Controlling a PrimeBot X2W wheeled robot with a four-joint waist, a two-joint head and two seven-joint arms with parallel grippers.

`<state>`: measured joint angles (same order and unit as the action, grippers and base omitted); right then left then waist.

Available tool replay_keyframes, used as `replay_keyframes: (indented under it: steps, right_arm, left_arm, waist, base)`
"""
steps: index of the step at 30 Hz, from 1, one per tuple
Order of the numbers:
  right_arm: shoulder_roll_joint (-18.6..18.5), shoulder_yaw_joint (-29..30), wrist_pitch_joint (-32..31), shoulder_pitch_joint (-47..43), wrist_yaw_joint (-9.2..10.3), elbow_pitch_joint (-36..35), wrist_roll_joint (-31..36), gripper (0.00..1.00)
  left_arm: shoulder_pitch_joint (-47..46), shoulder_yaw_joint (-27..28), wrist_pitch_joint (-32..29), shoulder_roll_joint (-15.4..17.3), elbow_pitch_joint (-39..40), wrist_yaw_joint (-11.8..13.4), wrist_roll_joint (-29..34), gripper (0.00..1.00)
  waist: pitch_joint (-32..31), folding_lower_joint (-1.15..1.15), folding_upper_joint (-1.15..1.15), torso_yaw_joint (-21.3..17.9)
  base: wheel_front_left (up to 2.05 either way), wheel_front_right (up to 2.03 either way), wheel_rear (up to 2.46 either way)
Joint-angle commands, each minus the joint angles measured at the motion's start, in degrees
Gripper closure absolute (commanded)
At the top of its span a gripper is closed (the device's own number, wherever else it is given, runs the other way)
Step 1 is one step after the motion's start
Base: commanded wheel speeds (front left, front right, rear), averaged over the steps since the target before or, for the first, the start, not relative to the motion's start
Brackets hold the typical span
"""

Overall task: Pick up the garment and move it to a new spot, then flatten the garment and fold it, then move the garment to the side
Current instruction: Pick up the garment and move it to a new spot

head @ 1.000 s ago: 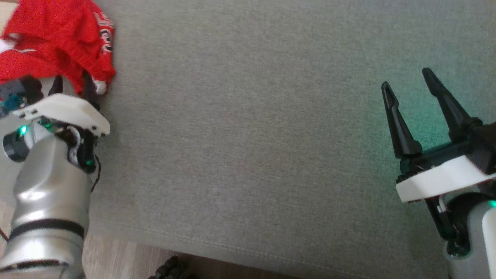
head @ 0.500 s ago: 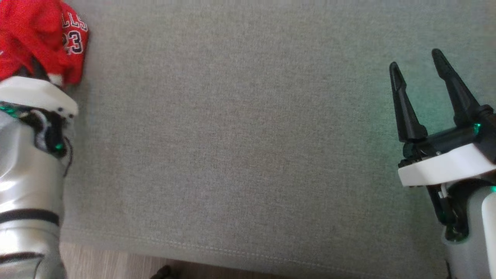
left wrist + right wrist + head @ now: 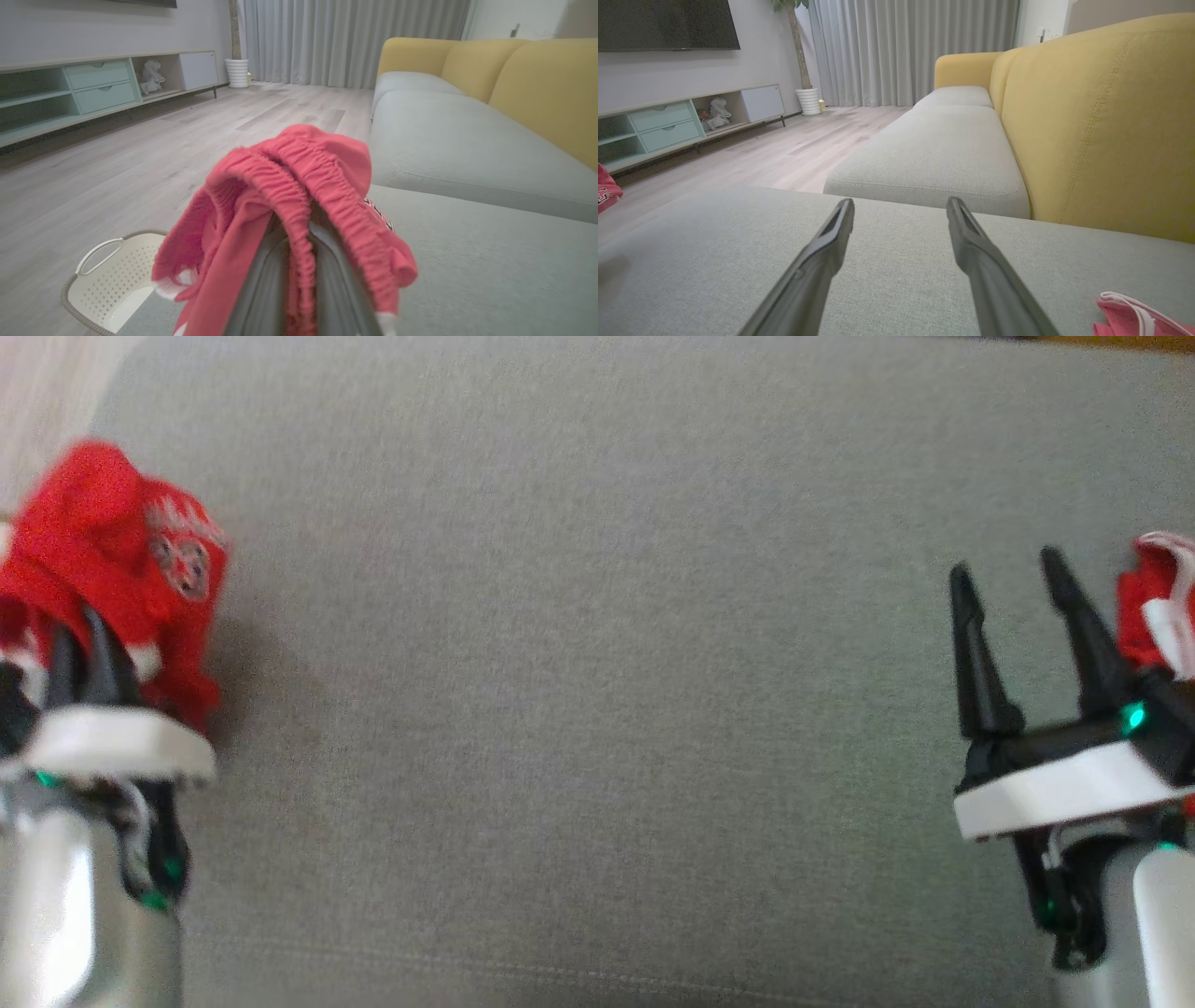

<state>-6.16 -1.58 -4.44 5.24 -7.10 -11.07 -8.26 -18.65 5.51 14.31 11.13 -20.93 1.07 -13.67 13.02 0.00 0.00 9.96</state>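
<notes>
At nine o'clock over the cushion (image 3: pixel 597 663), your left pincer (image 3: pixel 79 630) is clamped on the red garment (image 3: pixel 112 541); your right pincer (image 3: pixel 1006 567) stands apart. Lift the garment clear before you carry it.

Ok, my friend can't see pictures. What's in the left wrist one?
A red garment with a stretchy waistband is pinched between the robot's two dark fingers, at the edge of a grey sofa seat. Beyond it are a wood floor and a white basket, with yellow sofa backs on the right.
</notes>
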Motion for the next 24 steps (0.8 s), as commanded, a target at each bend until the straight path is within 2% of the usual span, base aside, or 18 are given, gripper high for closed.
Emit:
replay_keyframes:
  steps: [1,6,13,18,24]
  right_arm:
    - [0.32,-1.38,0.65,0.26,-0.39,-1.55,-0.42,0.00]
    - [1.41,-1.57,1.54,-1.85,-0.39,-0.65,-1.07,0.00]
    - [2.36,-2.21,2.27,-2.47,-0.39,-0.19,-2.04,0.00]
    - [2.84,-2.59,2.42,-2.79,-0.39,-0.51,-2.75,0.00]
    - [3.14,-3.99,3.23,-2.05,-0.39,0.12,-3.98,0.00]
  left_arm:
    - [1.06,1.21,0.68,1.30,3.81,0.60,0.55,1.00]
    - [9.47,-1.16,-2.20,-0.37,14.58,1.74,2.08,1.00]
    - [14.21,-6.46,-7.94,-1.31,25.60,0.52,3.57,1.00]
    - [11.30,-12.45,-10.07,-2.87,25.83,-2.39,4.07,1.00]
    - [5.03,-21.04,-11.16,-4.95,20.18,-5.50,6.21,1.00]
  waist:
    - [-3.18,0.00,0.00,-2.12]
    - [-5.67,0.00,0.00,-4.39]
    - [-6.42,0.00,0.00,-9.07]
    - [-4.82,0.00,0.00,-13.55]
    - [-1.27,0.00,0.00,-19.96]
  base:
    - [0.00,0.00,0.00]
    - [0.00,0.00,0.00]
    - [0.00,0.00,0.00]
    - [0.00,0.00,0.00]
    - [0.00,0.00,0.00]
